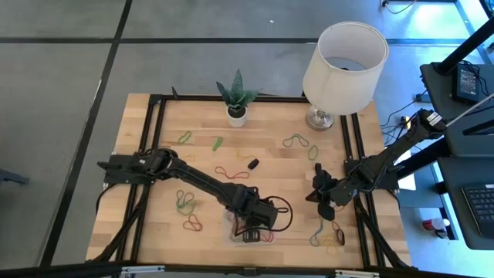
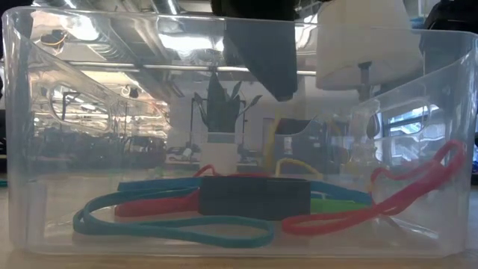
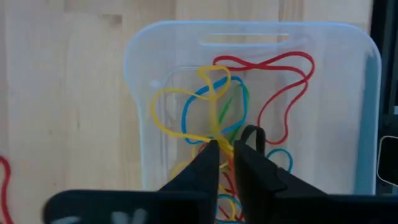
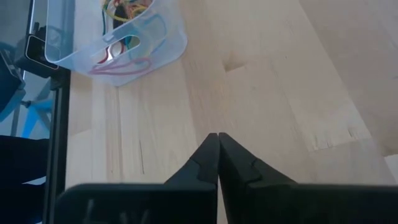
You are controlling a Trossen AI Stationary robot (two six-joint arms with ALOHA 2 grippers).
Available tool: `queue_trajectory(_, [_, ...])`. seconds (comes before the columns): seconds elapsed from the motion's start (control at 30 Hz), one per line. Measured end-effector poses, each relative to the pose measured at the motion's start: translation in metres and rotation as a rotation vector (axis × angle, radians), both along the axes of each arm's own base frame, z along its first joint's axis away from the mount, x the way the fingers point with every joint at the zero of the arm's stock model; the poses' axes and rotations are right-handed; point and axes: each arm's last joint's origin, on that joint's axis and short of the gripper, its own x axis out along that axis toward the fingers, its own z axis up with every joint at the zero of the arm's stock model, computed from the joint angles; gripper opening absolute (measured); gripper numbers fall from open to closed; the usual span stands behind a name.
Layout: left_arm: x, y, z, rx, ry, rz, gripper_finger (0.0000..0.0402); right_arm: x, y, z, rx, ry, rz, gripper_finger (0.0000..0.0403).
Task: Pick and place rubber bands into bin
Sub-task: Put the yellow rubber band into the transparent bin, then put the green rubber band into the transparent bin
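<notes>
The clear bin sits near the table's near edge and holds several rubber bands in red, yellow, blue and green, plus a dark block. A red band leans against its inner wall. My left gripper hovers above the bin's inside, its fingers pointing down, open by a narrow gap. A yellow band runs up to its fingertips. More bands lie loose on the wood. My right gripper is shut over bare wood to the right of the bin. My left gripper stands over the yellow band, a strand of which reaches the tip of one finger. I cannot tell whether the fingers touch it. The rest of the band lies in the bin among the others.
Loose bands lie scattered: green ones and a grey one toward the far side, red mid-table, several near the right gripper. A small black piece, a white plant pot and a lamp stand farther back.
</notes>
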Motion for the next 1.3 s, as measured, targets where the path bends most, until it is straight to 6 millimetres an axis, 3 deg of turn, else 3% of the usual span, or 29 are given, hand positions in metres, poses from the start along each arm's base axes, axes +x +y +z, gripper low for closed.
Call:
queue_trajectory(0.3, [-0.001,0.012,0.001,-0.032,0.059,0.010,0.0129,0.000,0.000,0.000,0.000,0.000,0.000,0.0006])
queue_trajectory(0.43, [-0.008,0.028,0.022,-0.034,0.060,0.062,0.0134,0.000,0.000,0.000,0.003,0.001,-0.005,0.0006])
queue_trajectory(0.57, [-0.016,0.042,0.046,0.004,0.014,0.058,0.0109,0.000,0.000,0.000,0.046,0.010,-0.047,0.0006])
queue_trajectory(0.67, [-0.023,0.052,0.065,0.041,-0.030,0.000,0.0065,0.000,0.000,0.000,0.040,0.007,-0.042,0.0006])
queue_trajectory(0.8, [-0.033,0.063,0.074,0.118,-0.057,-0.075,0.0009,0.001,0.000,0.001,0.042,0.002,-0.040,0.0006])
queue_trajectory(1.03, [-0.071,0.077,0.074,0.153,-0.130,-0.119,0.0002,0.004,-0.001,0.012,0.017,-0.028,-0.122,0.0003])
queue_trajectory(1.3, [-0.145,0.107,0.060,0.085,-0.314,-0.049,0.0001,0.007,-0.022,0.042,-0.035,0.169,-0.345,0.0002])
